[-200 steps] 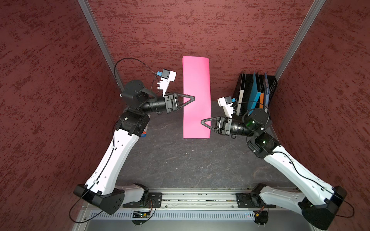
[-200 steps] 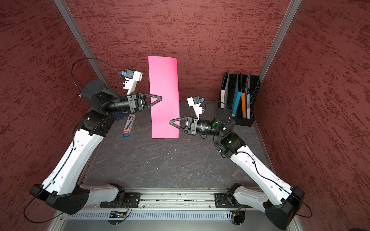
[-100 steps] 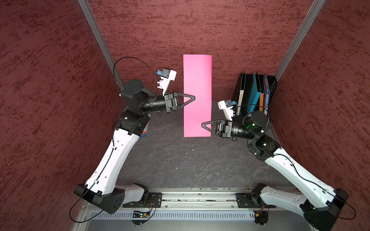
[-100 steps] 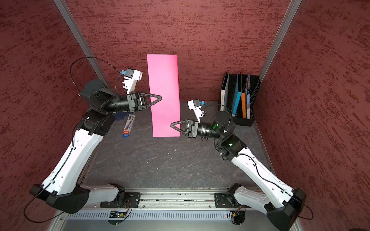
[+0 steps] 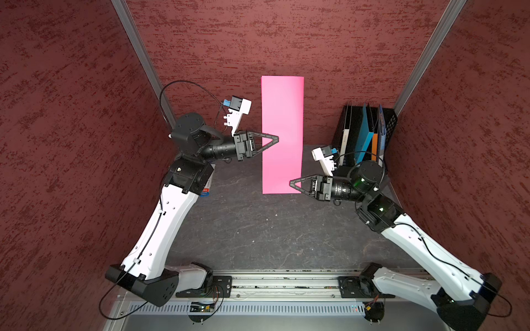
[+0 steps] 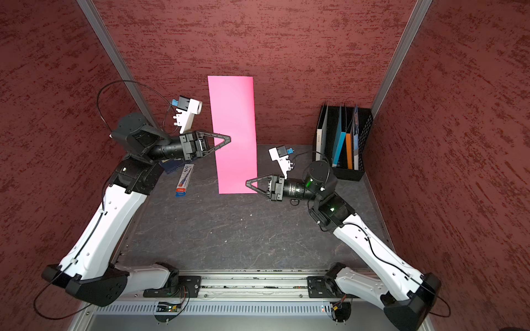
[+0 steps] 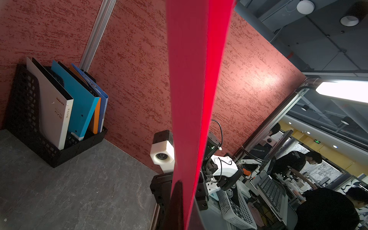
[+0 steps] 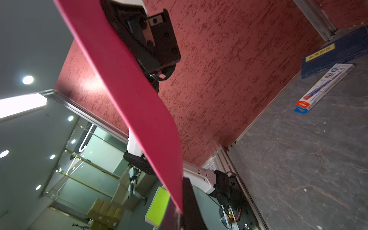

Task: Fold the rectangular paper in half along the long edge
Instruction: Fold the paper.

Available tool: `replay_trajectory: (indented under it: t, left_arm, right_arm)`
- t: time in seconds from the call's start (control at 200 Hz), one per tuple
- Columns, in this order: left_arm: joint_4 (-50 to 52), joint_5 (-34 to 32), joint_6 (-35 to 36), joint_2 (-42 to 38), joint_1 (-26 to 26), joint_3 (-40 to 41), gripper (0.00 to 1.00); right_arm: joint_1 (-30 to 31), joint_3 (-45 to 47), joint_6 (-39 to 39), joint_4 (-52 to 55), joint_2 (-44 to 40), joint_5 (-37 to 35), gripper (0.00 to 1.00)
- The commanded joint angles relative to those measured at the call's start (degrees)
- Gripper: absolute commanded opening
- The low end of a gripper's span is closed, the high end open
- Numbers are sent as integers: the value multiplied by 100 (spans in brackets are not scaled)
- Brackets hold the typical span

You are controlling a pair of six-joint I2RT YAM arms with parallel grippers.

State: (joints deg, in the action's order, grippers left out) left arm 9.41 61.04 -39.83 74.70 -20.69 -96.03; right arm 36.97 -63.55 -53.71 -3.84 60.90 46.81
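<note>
Left hand (image 5: 276, 139) is closed on the pink paper (image 5: 282, 129), pinching its left long edge about halfway along. The jaws are together with only the sheet between them. In the left wrist view one dark finger (image 7: 176, 199) lies flat against the sheet.

Right hand (image 5: 291, 182) is also closed on the paper. It grips the right long edge close to the near corner, and the right wrist view shows the sheet ending at its finger (image 8: 189, 199). The hands come in from opposite sides and point at each other, the left one farther back, the right one nearer the front.

The paper is off the worktop (image 5: 258, 235), held in the air between the two hands. It is folded in half lengthwise and mostly flat. In both top views the long axis runs front to back and the far end shows against the back wall. A slight bow shows in the right wrist view.

A black file rack (image 5: 390, 126) stands in the back right corner, well apart from the sheet. It holds upright files, among them a blue folder (image 5: 363, 134) and an orange folder (image 5: 374, 147).

On the left side by the wall lie a navy booklet (image 8: 336, 53) with a yellow label and, just beside it, a pen pack (image 8: 323, 85), both partly under the left arm in a top view.
</note>
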Motion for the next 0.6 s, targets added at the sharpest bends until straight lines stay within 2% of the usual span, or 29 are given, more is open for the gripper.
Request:
replay_trajectory:
  t: [0.0, 0.02, 0.05, 0.075, 0.16, 0.2, 0.296, 0.491, 0.546, 0.596]
  left_arm:
    - [-126, -56, 20, -34, 12, -110, 0]
    - [-118, -57, 27, -34, 12, -116, 0]
    - [-108, -57, 34, -30, 12, -123, 0]
    - [-107, -48, 32, -25, 13, -126, 0]
    - [-108, -48, 31, -15, 21, -133, 0]
    - [-115, -48, 36, -16, 21, -133, 0]
    - [-132, -48, 37, -3, 20, -133, 0]
    - [-123, -47, 51, 3, 21, -145, 0]
    - [-47, -48, 105, 1, 32, -122, 0]
    - [75, -76, 217, -12, 40, -81, 0]
  right_arm:
    - [23, 60, 96, 154, -138, 39, 0]
    - [25, 51, 100, 179, -140, 47, 0]
    - [22, 35, 114, 248, -140, 39, 13]
    - [21, 22, 135, 304, -147, 39, 20]
    - [22, 22, 182, 417, -200, 22, 26]
    - [21, 22, 200, 453, -231, 30, 22]
    - [21, 38, 219, 507, -276, 18, 0]
    - [21, 32, 321, 745, -307, 13, 0]
    - [12, -149, 653, 1401, -314, -57, 26]
    - [12, -355, 1085, 2111, -348, -219, 39]
